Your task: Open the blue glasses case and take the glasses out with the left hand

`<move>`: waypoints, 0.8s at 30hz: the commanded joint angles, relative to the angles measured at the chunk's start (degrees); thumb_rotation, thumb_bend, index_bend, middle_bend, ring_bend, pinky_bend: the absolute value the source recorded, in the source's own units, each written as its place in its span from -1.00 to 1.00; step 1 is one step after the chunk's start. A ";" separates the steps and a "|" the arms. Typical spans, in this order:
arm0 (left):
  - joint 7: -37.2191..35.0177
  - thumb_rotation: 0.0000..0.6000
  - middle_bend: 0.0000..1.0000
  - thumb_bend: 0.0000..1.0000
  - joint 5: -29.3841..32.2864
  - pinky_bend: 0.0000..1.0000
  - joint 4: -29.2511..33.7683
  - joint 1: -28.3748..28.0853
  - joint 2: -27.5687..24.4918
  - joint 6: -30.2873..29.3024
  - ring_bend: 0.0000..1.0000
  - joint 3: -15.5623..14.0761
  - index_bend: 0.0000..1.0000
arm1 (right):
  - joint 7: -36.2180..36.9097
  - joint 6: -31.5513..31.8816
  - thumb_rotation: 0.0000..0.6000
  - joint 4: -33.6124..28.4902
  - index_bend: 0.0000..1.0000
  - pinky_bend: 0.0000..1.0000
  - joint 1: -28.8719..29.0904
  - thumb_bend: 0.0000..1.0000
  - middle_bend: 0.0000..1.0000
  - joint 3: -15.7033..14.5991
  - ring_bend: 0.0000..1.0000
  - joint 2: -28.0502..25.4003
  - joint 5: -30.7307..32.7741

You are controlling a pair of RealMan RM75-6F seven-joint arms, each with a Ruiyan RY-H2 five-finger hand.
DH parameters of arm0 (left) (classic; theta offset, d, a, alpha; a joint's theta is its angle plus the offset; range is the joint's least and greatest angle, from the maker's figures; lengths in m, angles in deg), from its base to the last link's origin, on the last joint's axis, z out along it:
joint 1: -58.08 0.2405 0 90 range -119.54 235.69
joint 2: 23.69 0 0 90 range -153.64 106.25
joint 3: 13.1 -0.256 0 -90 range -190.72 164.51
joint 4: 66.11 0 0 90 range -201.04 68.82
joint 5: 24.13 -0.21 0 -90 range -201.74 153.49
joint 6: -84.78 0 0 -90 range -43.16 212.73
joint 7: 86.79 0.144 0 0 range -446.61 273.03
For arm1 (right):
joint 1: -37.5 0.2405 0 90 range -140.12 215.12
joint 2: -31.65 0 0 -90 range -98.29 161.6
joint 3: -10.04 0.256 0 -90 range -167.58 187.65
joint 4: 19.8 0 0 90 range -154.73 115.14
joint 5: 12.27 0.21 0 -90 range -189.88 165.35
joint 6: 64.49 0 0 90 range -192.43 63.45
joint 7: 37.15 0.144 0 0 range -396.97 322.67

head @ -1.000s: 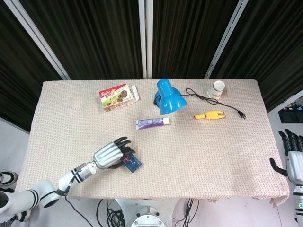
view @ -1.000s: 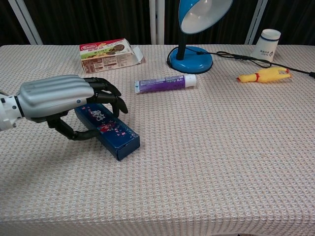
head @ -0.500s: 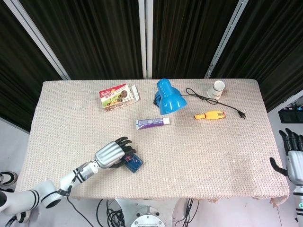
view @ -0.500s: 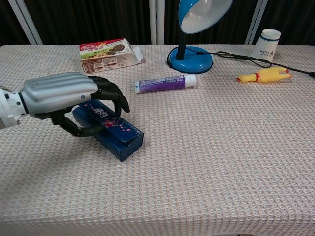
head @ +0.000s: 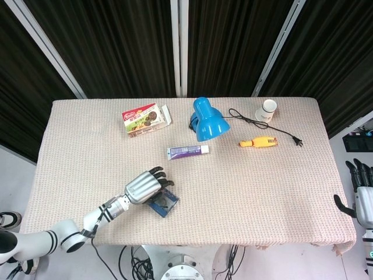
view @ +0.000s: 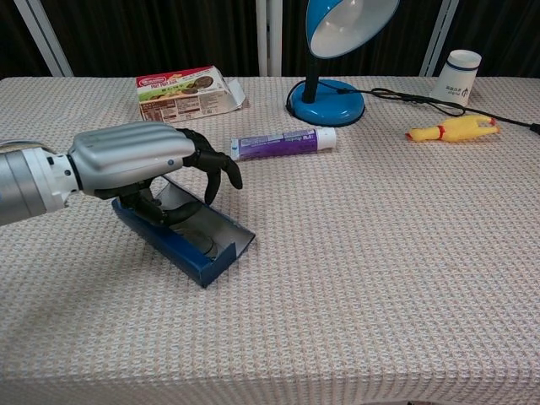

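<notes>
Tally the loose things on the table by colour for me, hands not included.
Blue: 2, the open glasses case and the desk lamp.
Purple: 1, the toothpaste tube.
Yellow: 1, the rubber chicken.
White: 1, the paper cup.
Red and green: 1, the cookie box.
Total: 6.

Left hand (view: pixel 148 160): silver ridged back shell, black fingers (view: pixel 221 171), silver wrist cuff; white arm (head: pixel 44 243) with black joint rings. Right hand (head: pixel 362 198): grey palm, black fingers
</notes>
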 commanded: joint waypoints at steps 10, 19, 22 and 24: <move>1.67 1.00 -0.88 -0.44 0.37 -0.74 -7.39 -0.53 5.90 -2.62 -0.92 1.86 -0.75 | 0.91 -0.71 1.00 0.91 -1.00 -1.00 -0.12 -0.51 -1.00 -0.01 -1.00 -0.07 0.79; 5.22 1.00 -0.83 -0.52 2.24 -0.75 -3.44 0.59 4.66 -4.23 -0.92 3.09 -0.79 | 1.26 -0.95 1.00 1.17 -1.00 -1.00 -0.02 -0.51 -1.00 -0.03 -1.00 0.21 0.71; 7.61 1.00 -0.75 -0.49 3.24 -0.74 1.34 1.28 1.65 -3.88 -0.92 3.02 -0.78 | 1.31 -1.13 1.00 1.34 -1.00 -1.00 0.08 -0.51 -1.00 0.00 -1.00 0.36 0.77; 9.48 1.00 -0.68 -0.48 4.19 -0.72 5.41 2.10 -1.09 -3.45 -0.88 2.56 -0.76 | 1.44 -1.29 1.00 1.45 -1.00 -1.00 0.15 -0.51 -1.00 0.00 -1.00 0.45 0.78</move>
